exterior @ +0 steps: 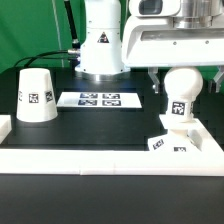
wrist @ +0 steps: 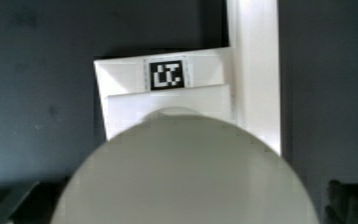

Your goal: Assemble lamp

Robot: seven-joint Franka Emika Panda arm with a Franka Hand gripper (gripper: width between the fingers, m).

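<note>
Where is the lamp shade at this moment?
The shade stands at the exterior view's left, beside the marker board, far from the bulb at the right.

Shade (exterior: 37, 95): white truncated cone with black-and-white tags on its side. It stands upright, narrow end up, on the dark table (exterior: 100, 125) at the exterior view's left, well apart from the other parts.
Bulb (exterior: 181, 84): white round ball on a short tagged neck, upright on the base at the exterior view's right.
Base (exterior: 171, 143): small white block with tags on its faces, under the bulb and against a white rail (wrist: 252, 45).
</note>
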